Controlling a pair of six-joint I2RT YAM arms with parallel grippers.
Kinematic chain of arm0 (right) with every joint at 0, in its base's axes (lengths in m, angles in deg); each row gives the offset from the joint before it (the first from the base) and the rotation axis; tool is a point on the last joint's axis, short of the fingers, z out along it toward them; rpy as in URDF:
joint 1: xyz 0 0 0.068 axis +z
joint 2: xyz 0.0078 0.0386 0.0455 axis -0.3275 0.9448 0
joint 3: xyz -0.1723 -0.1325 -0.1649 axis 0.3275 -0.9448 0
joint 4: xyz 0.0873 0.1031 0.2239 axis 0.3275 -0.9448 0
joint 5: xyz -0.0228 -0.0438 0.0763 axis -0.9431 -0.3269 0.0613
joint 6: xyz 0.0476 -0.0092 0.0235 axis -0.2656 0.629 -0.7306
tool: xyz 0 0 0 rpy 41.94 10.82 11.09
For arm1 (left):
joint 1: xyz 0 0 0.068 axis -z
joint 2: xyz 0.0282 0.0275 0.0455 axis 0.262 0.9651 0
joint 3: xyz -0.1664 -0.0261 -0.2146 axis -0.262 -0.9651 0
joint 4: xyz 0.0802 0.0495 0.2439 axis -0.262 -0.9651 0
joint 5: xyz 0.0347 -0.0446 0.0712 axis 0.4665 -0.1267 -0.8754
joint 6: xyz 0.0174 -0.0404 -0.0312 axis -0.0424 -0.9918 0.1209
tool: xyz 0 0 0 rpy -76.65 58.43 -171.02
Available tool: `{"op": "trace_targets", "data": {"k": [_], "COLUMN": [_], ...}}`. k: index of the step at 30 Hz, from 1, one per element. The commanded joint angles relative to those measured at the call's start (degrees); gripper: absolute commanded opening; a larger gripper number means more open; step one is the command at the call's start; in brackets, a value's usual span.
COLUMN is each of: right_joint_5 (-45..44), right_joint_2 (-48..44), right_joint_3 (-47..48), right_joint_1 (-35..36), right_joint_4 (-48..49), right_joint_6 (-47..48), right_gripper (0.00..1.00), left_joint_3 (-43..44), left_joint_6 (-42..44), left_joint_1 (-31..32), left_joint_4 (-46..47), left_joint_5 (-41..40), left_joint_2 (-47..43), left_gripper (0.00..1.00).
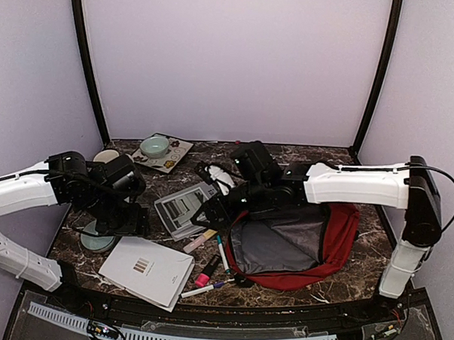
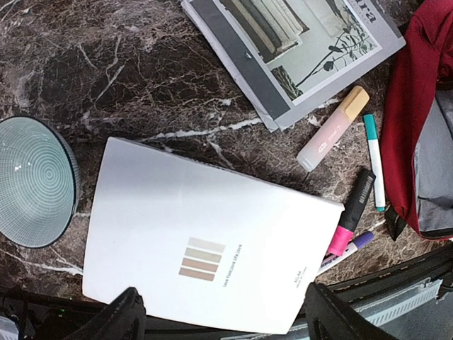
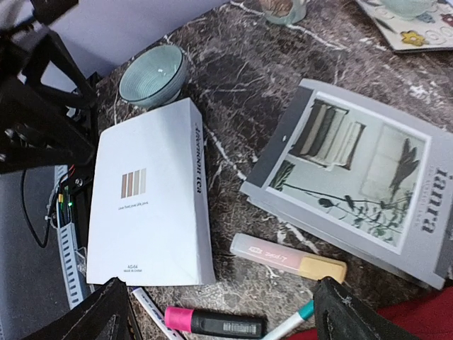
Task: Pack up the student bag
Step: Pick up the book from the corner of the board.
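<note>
From above, the student bag (image 1: 343, 235) is lying open on the right front part of the table (image 1: 362, 277), its red edge near the front rim. In the left wrist view, bare marble is showing between the white book (image 2: 205, 241) and the magazine (image 2: 297, 49). The left gripper (image 2: 223, 322) is hanging wide open over the book's near edge, holding nothing. In the right wrist view, the right gripper (image 3: 226, 319) is standing wide open, empty, over a pink marker (image 3: 212, 324).

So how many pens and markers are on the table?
4, between the white book and the red bag: a peach highlighter by the magazine, a teal pen, a pink highlighter, a purple-capped pen. Others may be hidden.
</note>
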Motion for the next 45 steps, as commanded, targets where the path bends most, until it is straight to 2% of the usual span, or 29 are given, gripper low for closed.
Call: {"op": "trace_targets", "data": {"k": [1,6,12,18,26,42,44,45], "right_joint_5": [4.28,4.96,2.81,3.58,6.13,10.34,11.08,11.33], "right_joint_2": [6.15,13.49,18.1,21.15,23.37,28.63,28.82,28.97], "right_joint_3": [4.9,11.53,14.03,16.16,15.95,19.16,18.79,18.42], "right_joint_1": [2.07,4.53,5.16,5.5,5.71,7.33,7.48,7.52], "right_joint_4": [-5.25,-8.96,-8.98,-11.82,-11.86,-13.08,-12.82,-12.54], "right_joint_6": [2.6,3.02,2.58,3.72,3.3,4.58,4.79,4.95], "right_gripper": [0.9,0.88,0.84,0.67,0.44,0.44,0.41,0.36], "left_joint_3": [-1.44,-2.17,-2.57,-3.08,-2.75,-2.83,-2.76,-2.82], "left_joint_6": [-3.04,-2.04,-1.05,-0.34,1.78,-0.21,-0.55,-0.68], "left_joint_1": [-1.06,-1.93,-2.56,-3.08,-3.55,-3.73,-3.73,-3.73], "left_joint_4": [-1.74,-1.33,-0.43,0.59,1.38,-0.87,-1.04,-1.06], "left_joint_5": [0.78,0.57,-0.48,-0.85,-0.48,-0.12,-0.14,-0.13], "left_joint_2": [-4.62,-5.35,-5.5,-5.14,-3.53,-5.1,-5.33,-5.39], "left_gripper": [0.8,0.8,0.82,0.92,0.93,0.93,0.93,0.93]}}
